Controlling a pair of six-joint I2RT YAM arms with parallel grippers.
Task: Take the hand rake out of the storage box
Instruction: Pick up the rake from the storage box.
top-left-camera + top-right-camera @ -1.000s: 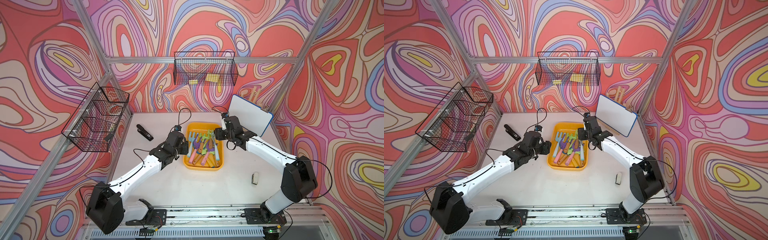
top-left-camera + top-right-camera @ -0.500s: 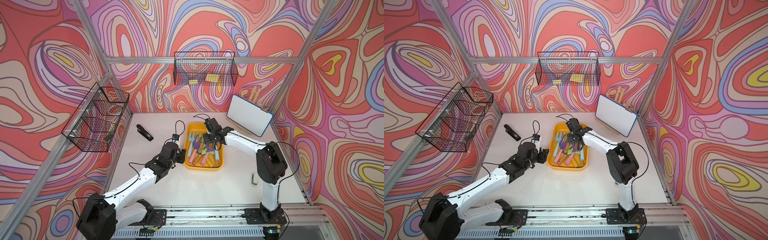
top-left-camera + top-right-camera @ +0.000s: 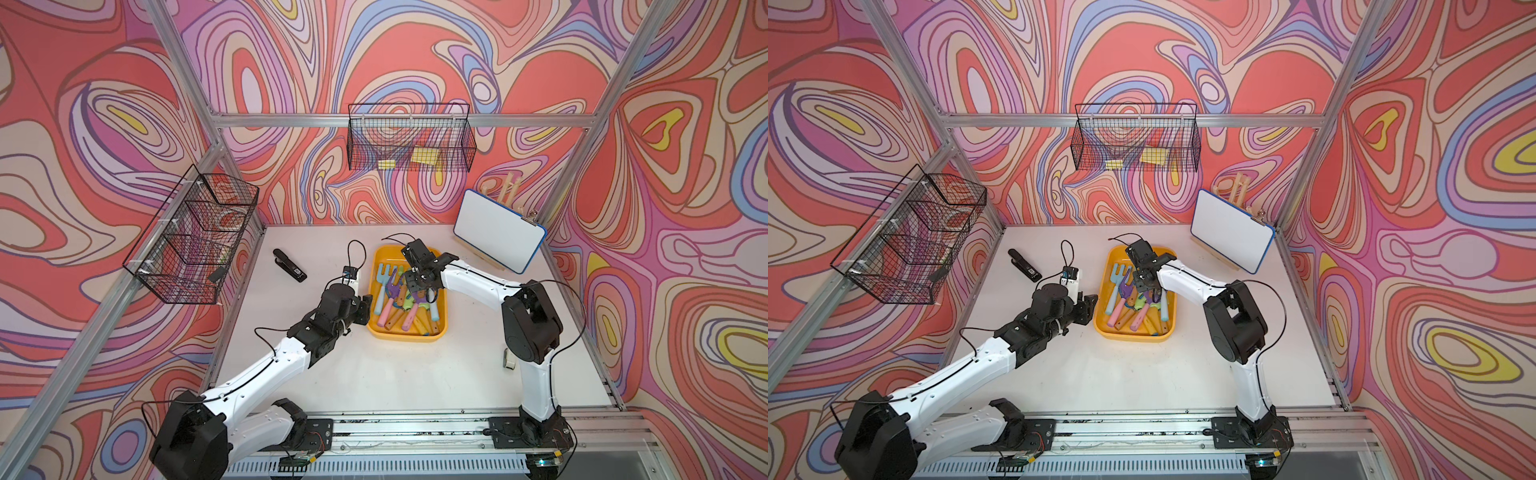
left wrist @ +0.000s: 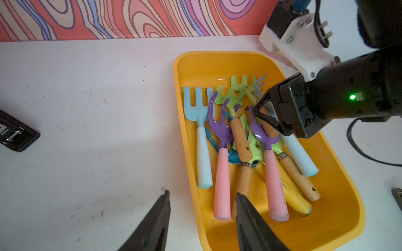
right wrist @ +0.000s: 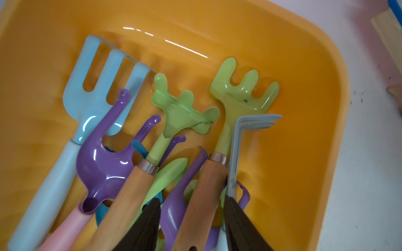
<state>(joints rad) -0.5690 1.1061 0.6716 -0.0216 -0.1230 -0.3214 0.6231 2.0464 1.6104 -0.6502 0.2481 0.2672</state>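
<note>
Right end effector (image 5: 191, 197) partly open, jaws straddling the wooden handle of lime-green hand rake (image 5: 243, 93) inside yellow-orange plastic storage box (image 5: 304, 65). Not clamped. Left end effector (image 4: 202, 192) open, empty, just beside box.

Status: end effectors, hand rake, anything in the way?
Right end effector open, straddling green hand rake handle. Left end effector open over storage box rim. Purple rake, grey rake crowd it.

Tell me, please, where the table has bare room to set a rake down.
Widest: the table between the storage box and front rail. Also bare between stapler and back wall. Crowded: inside the box, and its left side, where the left end effector sits.
</note>
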